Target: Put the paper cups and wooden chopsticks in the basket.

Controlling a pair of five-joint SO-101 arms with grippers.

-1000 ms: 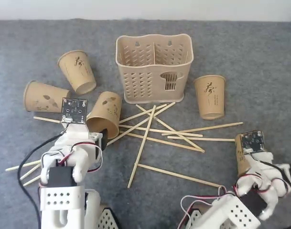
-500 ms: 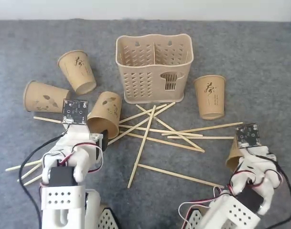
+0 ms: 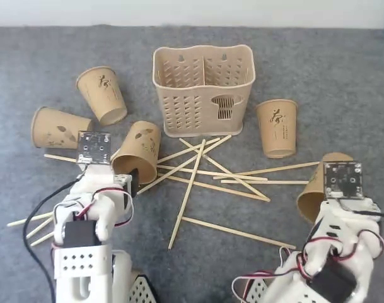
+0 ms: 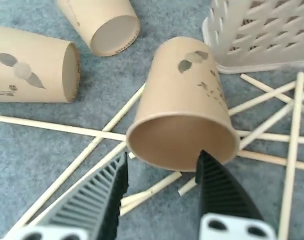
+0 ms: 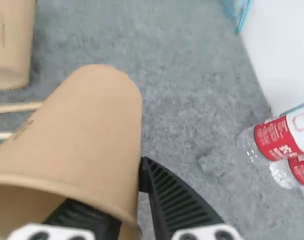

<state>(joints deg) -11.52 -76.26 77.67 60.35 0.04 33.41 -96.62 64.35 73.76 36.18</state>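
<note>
Grey carpet covers the surface (image 3: 343, 76). The basket (image 3: 203, 88) stands upright near the middle of the far edge and has two compartments. Chopsticks (image 3: 198, 173) lie crossed on the surface in front of the basket, and a few more lie near the left edge.

Cup positions:
- The far-left cup (image 3: 102, 95) and the left-edge cup (image 3: 56, 128) lie on their sides toward the far-left corner.
- The middle cup (image 3: 138, 151) lies on its side just beside the basket's front-left corner. It rests over chopsticks, with its mouth toward the left arm.
- The right cup (image 3: 277, 127) sits on the surface just beside the basket's right side.
- The held cup (image 3: 318, 186) is near the right edge, tilted.

Left pincer (image 4: 164, 157): the fingers are apart at the middle cup's mouth. One fingertip shows in front of the opening and the other sits just outside the rim. Contact cannot be determined.

Right pincer (image 5: 112, 200): it is clamped on the held cup's wall at the rim, with one finger inside and one outside.

Bottles (image 5: 279, 145) lie at the carpet's edge against a white area.
</note>
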